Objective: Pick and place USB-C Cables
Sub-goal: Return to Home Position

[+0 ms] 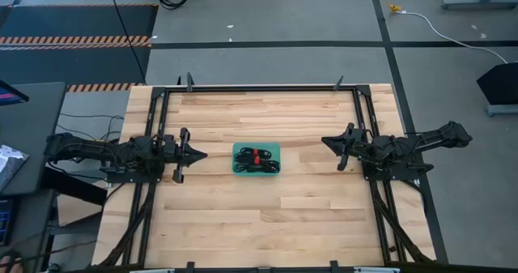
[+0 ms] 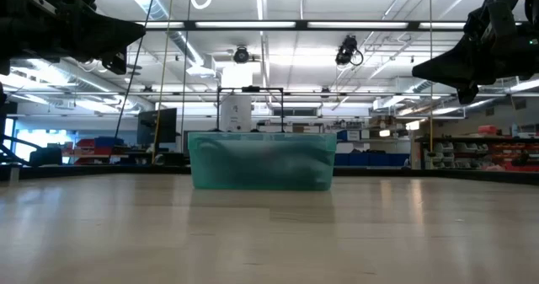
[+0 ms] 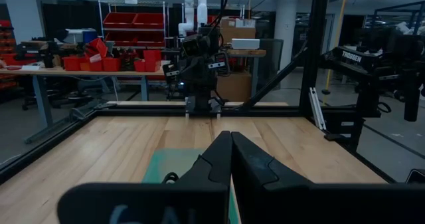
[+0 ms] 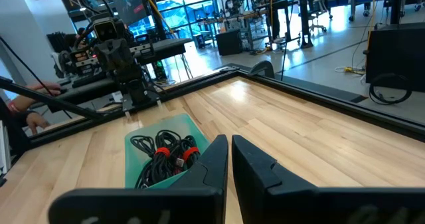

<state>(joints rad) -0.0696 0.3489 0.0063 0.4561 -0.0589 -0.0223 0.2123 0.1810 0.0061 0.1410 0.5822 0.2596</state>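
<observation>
A small teal tray (image 1: pixel 275 147) stands at the middle of the wooden table and holds several black coiled USB-C cables (image 1: pixel 256 159), some with red ties (image 4: pixel 174 155). The tray also shows in the low view (image 2: pixel 261 160) and the left wrist view (image 3: pixel 166 165). My left gripper (image 1: pixel 202 155) is shut and empty, raised above the table to the tray's left. My right gripper (image 1: pixel 325 141) is shut and empty, raised to the tray's right. Both point at the tray.
A black metal frame (image 1: pixel 259 89) runs along the table's far edge and sides. Bare wood lies around the tray on all sides. A person's hand (image 4: pixel 30 117) shows beyond the table's left side in the right wrist view.
</observation>
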